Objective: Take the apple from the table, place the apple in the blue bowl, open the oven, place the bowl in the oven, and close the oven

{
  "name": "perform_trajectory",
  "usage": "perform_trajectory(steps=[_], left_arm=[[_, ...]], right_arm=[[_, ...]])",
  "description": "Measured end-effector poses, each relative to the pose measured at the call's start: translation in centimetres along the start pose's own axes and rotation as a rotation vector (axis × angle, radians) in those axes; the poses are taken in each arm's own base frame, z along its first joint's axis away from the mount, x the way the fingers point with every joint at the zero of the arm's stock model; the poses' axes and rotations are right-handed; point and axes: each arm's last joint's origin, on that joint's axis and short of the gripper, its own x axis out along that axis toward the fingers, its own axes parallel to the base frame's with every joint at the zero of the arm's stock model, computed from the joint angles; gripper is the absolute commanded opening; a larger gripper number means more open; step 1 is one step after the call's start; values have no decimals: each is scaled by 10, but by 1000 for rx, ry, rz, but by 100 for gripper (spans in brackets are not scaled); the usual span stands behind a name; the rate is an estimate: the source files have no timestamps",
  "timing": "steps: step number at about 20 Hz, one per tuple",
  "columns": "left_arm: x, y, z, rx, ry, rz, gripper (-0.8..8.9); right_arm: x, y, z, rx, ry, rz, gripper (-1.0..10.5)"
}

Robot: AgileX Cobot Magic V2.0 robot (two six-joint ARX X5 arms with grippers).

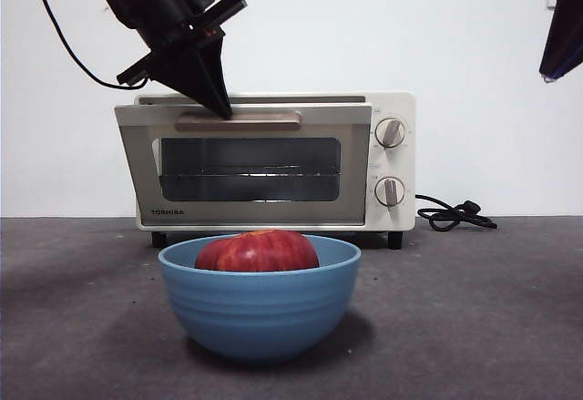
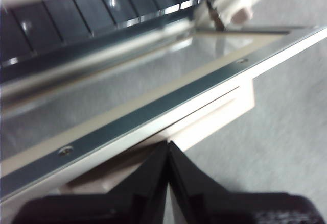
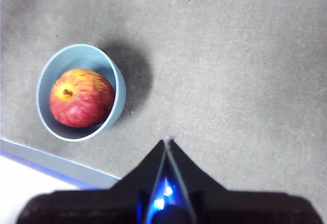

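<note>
Behind everything runs a plain white wall, and below it the dark grey counter (image 1: 510, 327) fills the foreground. Largest on it is the oven (image 1: 273, 163), set back against the wall with its glass door facing forward so an arm can reach the bar handle (image 1: 239, 121) from above. In the front view the door looks close to upright, while the left wrist view shows its top edge tipped away from the body with the rack bars visible beyond, so I judge the opening step is under way.

Next in size, the left arm comes in from the upper left, angled steeply down. Its left hand (image 1: 221, 107) has both jaws pressed together into a single point, resting at the handle's top edge and hooking it rather than pinching it.

Smaller again, the blue bowl (image 1: 260, 300) stands well in front of the oven, near the middle of the counter, leaving room for the door to drop. Inside it lies the apple (image 1: 258, 252), stem end up, already loaded for the later step.

Waiting high at the right, the right hand (image 3: 166, 143) also has its jaws closed on nothing.
</note>
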Motion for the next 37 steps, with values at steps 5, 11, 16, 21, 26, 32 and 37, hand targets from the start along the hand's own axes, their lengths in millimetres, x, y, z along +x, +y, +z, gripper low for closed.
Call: perform_trajectory(steps=[5,11,16,21,26,32,37], left_arm=[[5,-4,-41,14,-86,2,-6],[23,7,-89,-49,-54,52,-6],[33,12,-102,-85,-35,71,-6],[34,8,-104,-75,-35,75,-6],[39,3,-110,-57,-27,112,-6],[52,8,-132,-64,25,126,-6],[28,-12,-129,-22,-40,89,-6]], right_arm=[[-2,0,0,-1,-18,5,-3],[-2,1,4,-4,-57,12,-3],[-2,1,5,-3,-72,-14,-3],[-2,0,5,-3,-83,-38,-3],[-2,0,5,-3,-82,-40,-3],[-2,0,5,-10,-82,-41,-3],[2,0,6,-13,-67,-48,-3]])
